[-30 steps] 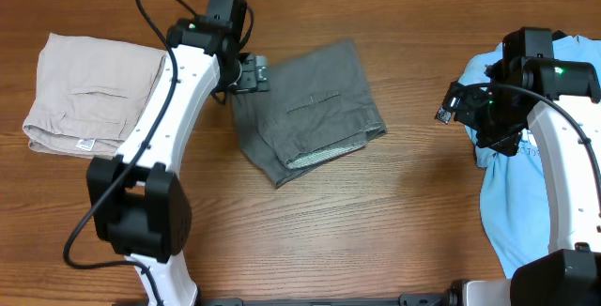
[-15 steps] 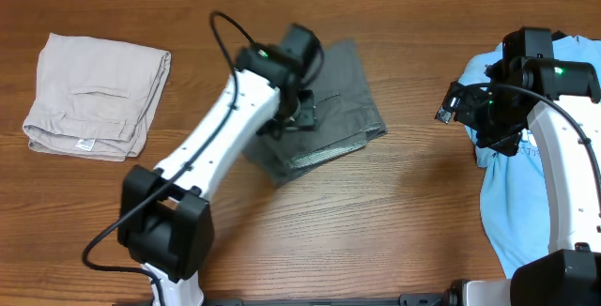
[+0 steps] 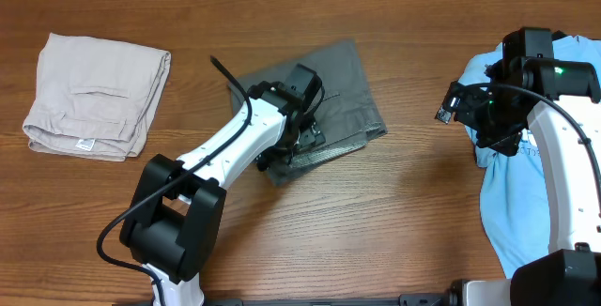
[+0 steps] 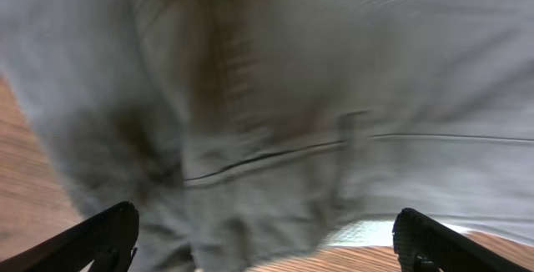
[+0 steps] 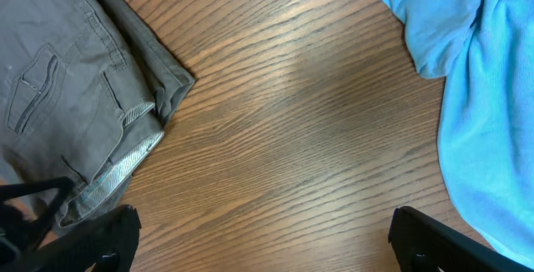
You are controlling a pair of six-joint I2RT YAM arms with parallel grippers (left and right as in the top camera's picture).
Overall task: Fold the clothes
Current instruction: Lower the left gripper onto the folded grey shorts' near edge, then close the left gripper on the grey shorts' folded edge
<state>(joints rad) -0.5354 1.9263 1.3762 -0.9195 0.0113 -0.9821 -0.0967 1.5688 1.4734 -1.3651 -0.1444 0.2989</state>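
Low over the grey shorts [image 3: 344, 79], left gripper [image 3: 302, 138].

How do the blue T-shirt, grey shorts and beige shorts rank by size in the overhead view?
1. Blue T-shirt: largest, though partly hidden.
2. Grey shorts and beige shorts: about alike, so I won't rank them.

The left arm [image 3: 225, 146] covers the near left part of the dark grey shorts [image 3: 347, 81]. The left wrist view is smeared with blur. At the right edge of the surface [image 3: 423, 203], the blue T-shirt [image 3: 498, 203] runs out of frame, partly under the right arm [image 3: 563, 156]. The beige shorts' [image 3: 94, 71] tag [image 3: 84, 144] is unreadable.
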